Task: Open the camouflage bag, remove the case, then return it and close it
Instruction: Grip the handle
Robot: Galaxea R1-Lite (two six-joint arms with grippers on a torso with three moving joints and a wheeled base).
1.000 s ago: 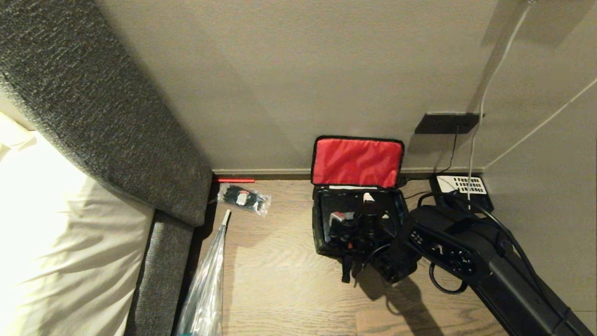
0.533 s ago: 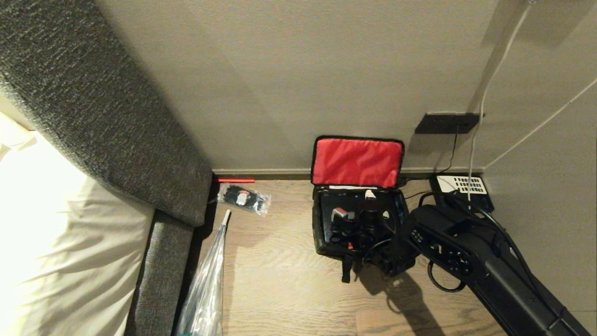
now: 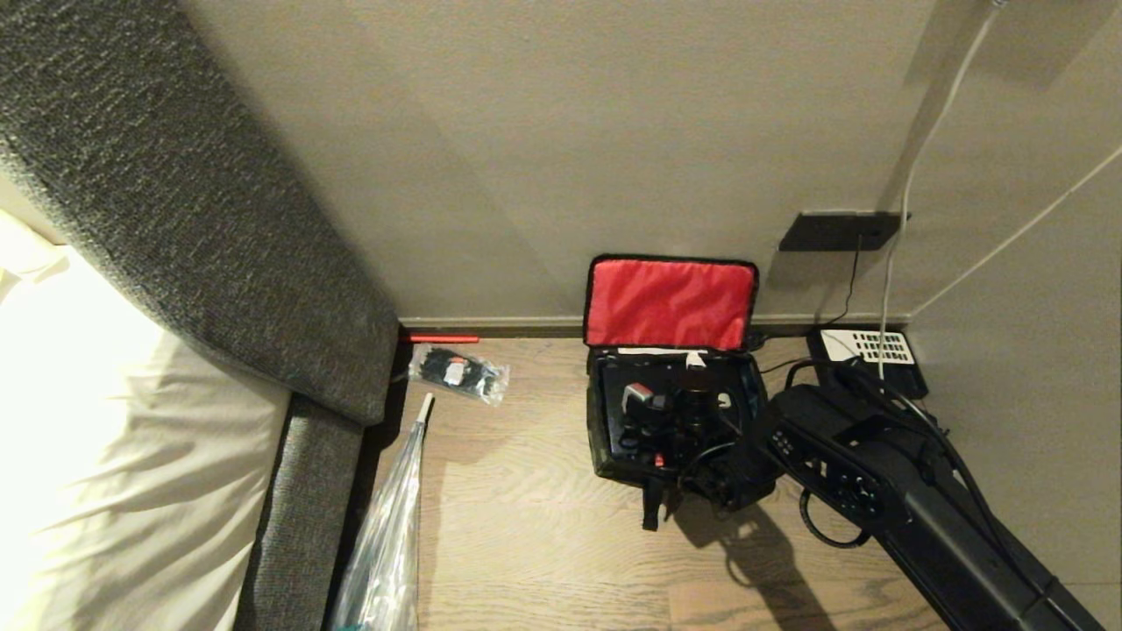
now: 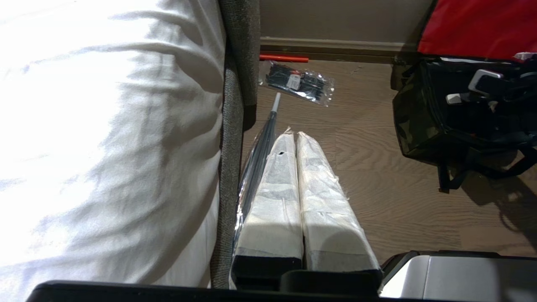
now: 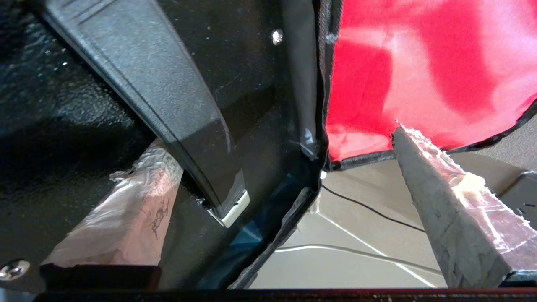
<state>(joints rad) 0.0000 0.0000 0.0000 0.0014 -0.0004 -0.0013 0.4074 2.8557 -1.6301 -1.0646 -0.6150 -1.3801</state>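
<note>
Jaws spread wide, the right gripper (image 3: 679, 412) is down inside the open camouflage bag (image 3: 605, 438), and the case (image 5: 84, 105) lies right under it, one finger (image 5: 121, 218) on its black top, the other finger (image 5: 453, 209) out over the bag's far wall. Its long axis looks to run along the bag's width, parallel to the wall, so the grip goes across. Red lining (image 3: 671, 302) stands propped behind. Telephone (image 3: 868, 348) and cables crowd the right side. Well away by the bed, the left gripper (image 4: 295, 138) sits pressed together, idle.
</note>
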